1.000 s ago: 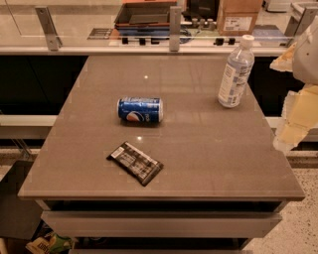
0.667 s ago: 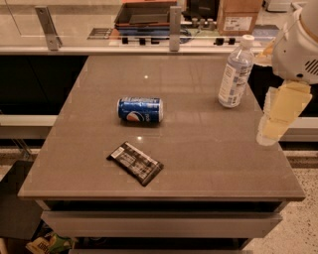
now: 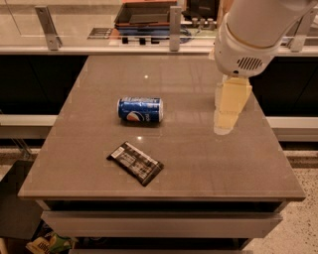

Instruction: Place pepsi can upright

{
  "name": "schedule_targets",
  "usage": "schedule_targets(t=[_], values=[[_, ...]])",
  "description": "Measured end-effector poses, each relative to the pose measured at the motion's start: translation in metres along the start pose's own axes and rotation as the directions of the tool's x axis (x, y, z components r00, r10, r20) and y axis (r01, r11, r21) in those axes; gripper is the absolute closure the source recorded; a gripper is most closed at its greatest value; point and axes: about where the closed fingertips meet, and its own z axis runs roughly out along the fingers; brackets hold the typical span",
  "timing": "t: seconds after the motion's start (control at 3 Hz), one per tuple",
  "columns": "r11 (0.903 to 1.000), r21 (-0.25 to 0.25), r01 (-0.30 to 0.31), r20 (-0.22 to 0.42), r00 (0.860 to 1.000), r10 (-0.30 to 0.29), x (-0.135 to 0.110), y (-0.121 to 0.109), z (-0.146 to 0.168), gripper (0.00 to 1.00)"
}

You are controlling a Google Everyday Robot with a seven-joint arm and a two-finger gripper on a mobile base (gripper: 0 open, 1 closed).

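Camera view, single frame.

Gripper point(image 3: 223, 124): cream-coloured, pointing down from the white arm housing point(image 3: 248, 44), over the right half of the table point(image 3: 198, 168). The height of its tip and contact with the tabletop cannot be told. Whether it is wide or narrow cannot be told from this angle. Nothing is seen held in it.

Pepsi can point(image 3: 140, 109): to the left of the gripper, well apart from it, at about the same depth on the table. It lies on its side, long axis running left-right, blue body with the round logo facing the camera, silver ends at either side. It rests on the tabletop, with nothing touching it.

Snack wrapper point(image 3: 135, 163): left of the gripper and nearer the camera, flat on the table, dark, set at a diagonal. It lies just in front of the can, apart from it.

Table: grey-brown top with light reflections; the gripper sits inside its right edge.

Beyond the gripper, past the far table edge: a counter with metal posts point(image 3: 173, 25) and a dark tray point(image 3: 146, 12) behind them.

Below the gripper and toward the camera: a pale drawer front point(image 3: 159, 223) under the tabletop.
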Motion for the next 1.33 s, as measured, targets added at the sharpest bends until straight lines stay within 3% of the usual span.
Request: schedule_targets(t=[0.33,0.67,1.0,1.33], values=[[0.9984,0.056,-0.012,-0.044,0.999,0.015,-0.019,-0.017,0.022,0.00],[0.9977,0.065,-0.023,-0.066,0.997,0.027,-0.031,-0.027,0.044,0.00],[0.9997,0.014,-0.020,-0.088,0.996,0.022,-0.043,-0.035,0.059,0.00],[0.9998,0.001,-0.018,-0.096,0.995,0.018,-0.043,-0.033,0.059,0.00]])
